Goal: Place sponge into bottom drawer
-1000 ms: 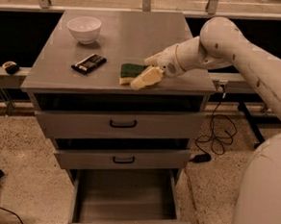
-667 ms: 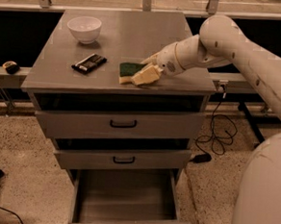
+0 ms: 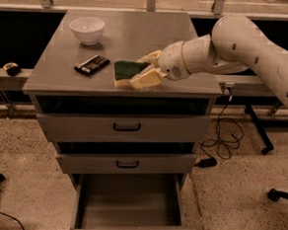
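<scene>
Sponge [image 3: 126,69] sits a touch nearer the packet [image 3: 92,64] than a second ago; the gripper has shifted too. Pale fingers [image 3: 147,79] are closed on its right end, one against its front edge, the other behind its far edge. The gripper [image 3: 146,68] is low over the cabinet top [image 3: 140,32], near the front edge, and the white arm [image 3: 238,44] reaches in from the right. The sponge lies flat, green side up. A white bowl [image 3: 86,29] stands at the back left. Down below, the bottom drawer [image 3: 128,200] is pulled open.
</scene>
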Robot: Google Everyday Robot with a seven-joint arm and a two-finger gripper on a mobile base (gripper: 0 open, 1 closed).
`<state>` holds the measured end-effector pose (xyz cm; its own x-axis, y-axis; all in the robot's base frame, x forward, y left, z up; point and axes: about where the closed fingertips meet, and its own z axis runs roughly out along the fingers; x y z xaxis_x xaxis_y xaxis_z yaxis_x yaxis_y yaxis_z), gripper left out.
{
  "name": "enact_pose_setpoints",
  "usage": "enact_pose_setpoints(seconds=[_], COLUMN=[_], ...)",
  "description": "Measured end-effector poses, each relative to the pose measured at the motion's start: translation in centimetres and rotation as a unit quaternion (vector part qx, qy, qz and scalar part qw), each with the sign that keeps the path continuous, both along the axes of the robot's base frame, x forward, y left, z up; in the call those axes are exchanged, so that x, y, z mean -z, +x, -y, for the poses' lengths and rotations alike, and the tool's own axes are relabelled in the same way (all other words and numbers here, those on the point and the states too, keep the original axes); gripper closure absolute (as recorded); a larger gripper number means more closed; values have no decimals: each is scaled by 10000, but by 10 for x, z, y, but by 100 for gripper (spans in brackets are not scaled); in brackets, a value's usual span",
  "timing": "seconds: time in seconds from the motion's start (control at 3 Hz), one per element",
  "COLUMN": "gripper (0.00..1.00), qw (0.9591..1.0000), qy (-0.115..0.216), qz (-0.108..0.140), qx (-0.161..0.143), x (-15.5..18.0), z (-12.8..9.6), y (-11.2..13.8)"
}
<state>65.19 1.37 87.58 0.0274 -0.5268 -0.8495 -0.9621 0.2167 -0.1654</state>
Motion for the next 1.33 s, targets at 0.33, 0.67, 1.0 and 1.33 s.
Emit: enact_pose_setpoints(seconds=[0.33, 0.67, 1.0, 1.33], gripper=[100, 100, 100, 100], qw=[9986, 9954, 9896, 9805], qy=[-300, -587, -565, -482], qz=[296, 86, -434, -721], qx=[308, 750, 1248, 1763], x=[-21, -11, 48, 105], z=[35, 104, 178, 233], y=[-36, -82, -121, -148])
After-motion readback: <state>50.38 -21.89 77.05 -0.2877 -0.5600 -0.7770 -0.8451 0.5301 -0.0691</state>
